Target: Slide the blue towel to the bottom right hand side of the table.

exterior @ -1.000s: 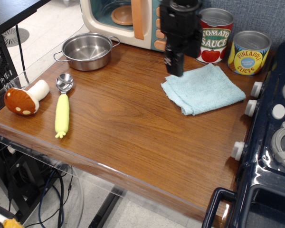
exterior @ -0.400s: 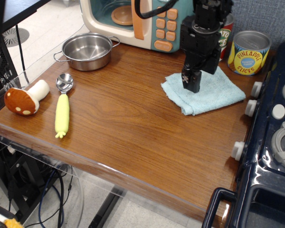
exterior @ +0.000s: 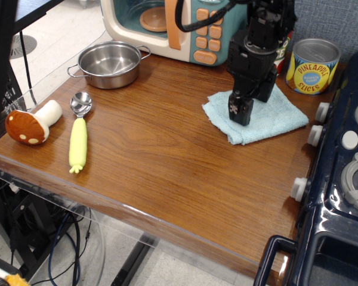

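Pincer (exterior: 240, 117) tip is down on the blue towel (exterior: 259, 113), pressing near its left-middle part; you see the fingers spread apart from this angle, with a gap between them. That towel lies at the far right of the worktop (exterior: 155, 155), just in front of the pineapple can (exterior: 312, 65) and close beside the dark toy stove (exterior: 340, 179). To slide it well, you probably want steady downward pressure and a slow drag toward the near right corner, low enough that the cloth moves as one piece instead of bunching. Keep your path clear of the white stove knobs (exterior: 315, 135). On the can you can read "PINEAPPLE SLICES"; the can behind the arm is mostly hidden.
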Robot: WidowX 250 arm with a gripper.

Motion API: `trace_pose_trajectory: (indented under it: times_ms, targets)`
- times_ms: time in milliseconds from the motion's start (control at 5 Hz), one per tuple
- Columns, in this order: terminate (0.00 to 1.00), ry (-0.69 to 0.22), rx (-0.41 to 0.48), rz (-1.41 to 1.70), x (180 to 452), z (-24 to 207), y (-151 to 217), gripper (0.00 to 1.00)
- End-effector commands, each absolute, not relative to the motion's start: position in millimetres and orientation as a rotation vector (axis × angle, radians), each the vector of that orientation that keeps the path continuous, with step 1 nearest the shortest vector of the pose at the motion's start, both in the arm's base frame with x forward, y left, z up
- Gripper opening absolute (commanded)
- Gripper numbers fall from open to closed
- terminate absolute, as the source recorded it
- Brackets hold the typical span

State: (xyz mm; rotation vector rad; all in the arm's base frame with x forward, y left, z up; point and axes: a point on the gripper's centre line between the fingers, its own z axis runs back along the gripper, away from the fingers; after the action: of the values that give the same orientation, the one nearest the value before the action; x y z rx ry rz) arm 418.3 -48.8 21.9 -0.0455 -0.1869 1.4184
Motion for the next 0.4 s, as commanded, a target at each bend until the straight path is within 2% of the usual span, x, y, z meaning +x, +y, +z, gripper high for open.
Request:
trace_pose_trajectory:
  times_ms: [0,200]
  targets:
    - [0.00,-0.179,-0.013,1.425,409.0,25.9,-52.9,1.00]
    - [0.00,-0.165,-0.002,1.423,396.9,23.8,-55.5,1.00]
